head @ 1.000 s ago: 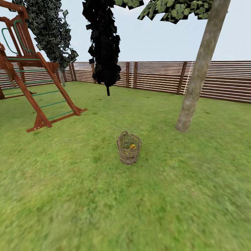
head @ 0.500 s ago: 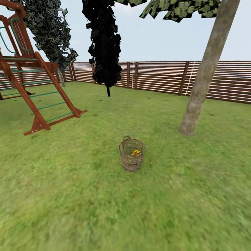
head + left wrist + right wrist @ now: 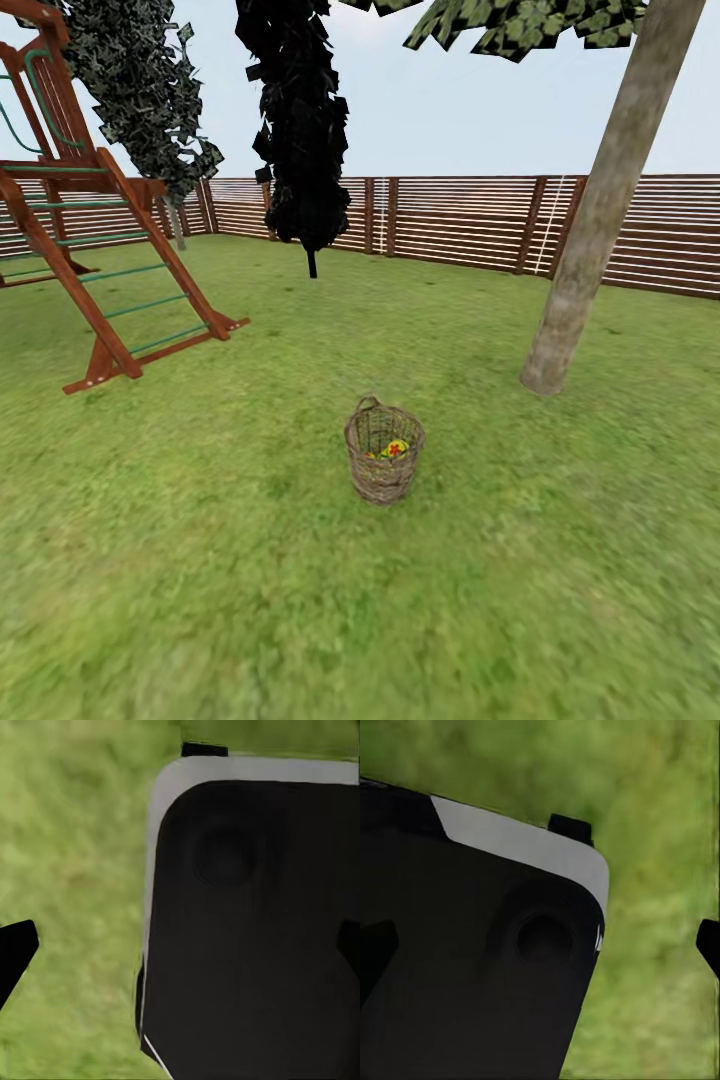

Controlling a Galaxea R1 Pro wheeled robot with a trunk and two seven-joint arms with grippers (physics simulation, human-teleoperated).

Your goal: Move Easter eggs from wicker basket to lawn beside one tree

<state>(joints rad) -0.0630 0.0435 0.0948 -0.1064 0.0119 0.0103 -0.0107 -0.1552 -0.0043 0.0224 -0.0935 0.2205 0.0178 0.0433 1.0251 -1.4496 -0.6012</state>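
The wicker basket (image 3: pixel 385 455) stands upright on the lawn (image 3: pixel 250 560) in the middle of the head view, some way ahead of me. Yellow Easter eggs (image 3: pixel 393 449) with red marks show inside it through the rim; I cannot tell how many. The tree (image 3: pixel 592 235) with the thick pale trunk rises to the right, just behind the basket. My left gripper (image 3: pixel 180 949) hangs open over my dark base and the grass, one fingertip (image 3: pixel 15 954) at each side of its wrist view. My right gripper (image 3: pixel 544 945) is open too, holding nothing.
A wooden play frame with a green-runged ladder (image 3: pixel 110 270) stands at the left. Two narrow dark trees (image 3: pixel 300 130) grow near the brown slat fence (image 3: pixel 460 225) that closes the garden at the back. My own dark base (image 3: pixel 247 930) lies under both wrists.
The whole head view has shifted: the camera has come closer to the basket, which now sits lower and larger in the picture. The basket, eggs and tree themselves have not moved.
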